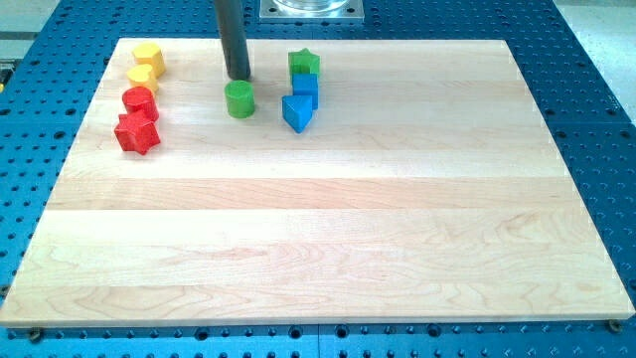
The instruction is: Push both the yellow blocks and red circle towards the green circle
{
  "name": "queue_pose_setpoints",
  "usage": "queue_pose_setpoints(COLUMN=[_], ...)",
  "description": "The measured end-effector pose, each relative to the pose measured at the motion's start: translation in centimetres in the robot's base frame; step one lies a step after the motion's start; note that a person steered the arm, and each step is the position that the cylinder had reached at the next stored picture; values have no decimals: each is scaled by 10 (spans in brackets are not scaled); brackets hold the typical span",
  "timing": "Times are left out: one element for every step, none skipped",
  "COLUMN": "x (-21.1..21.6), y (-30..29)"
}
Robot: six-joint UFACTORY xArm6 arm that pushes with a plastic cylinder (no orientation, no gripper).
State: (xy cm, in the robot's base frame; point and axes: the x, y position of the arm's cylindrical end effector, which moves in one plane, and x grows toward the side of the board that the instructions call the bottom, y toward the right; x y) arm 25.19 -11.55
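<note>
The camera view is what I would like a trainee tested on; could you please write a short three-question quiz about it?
1. True or false: my tip touches the red circle.
2. Which block is nearest my tip? A) green circle B) red star C) blue triangle
3. How many yellow blocks lie at the view's top left?

Key: 1 false; 2 A; 3 two, the yellow hexagon and a second yellow block.

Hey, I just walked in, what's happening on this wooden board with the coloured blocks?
A robot arm's dark rod is working the board; my tip sits just above the green circle, toward the view's top. The two yellow blocks, red circle and red star are clustered at the view's left, apart from the green circle. A green star and two blue blocks sit to its right.
</note>
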Motion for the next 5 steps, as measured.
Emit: queue_pose_setpoints(x=[-44,-60,-43,-9,9], y=[-62,-73,-138,-138,-82])
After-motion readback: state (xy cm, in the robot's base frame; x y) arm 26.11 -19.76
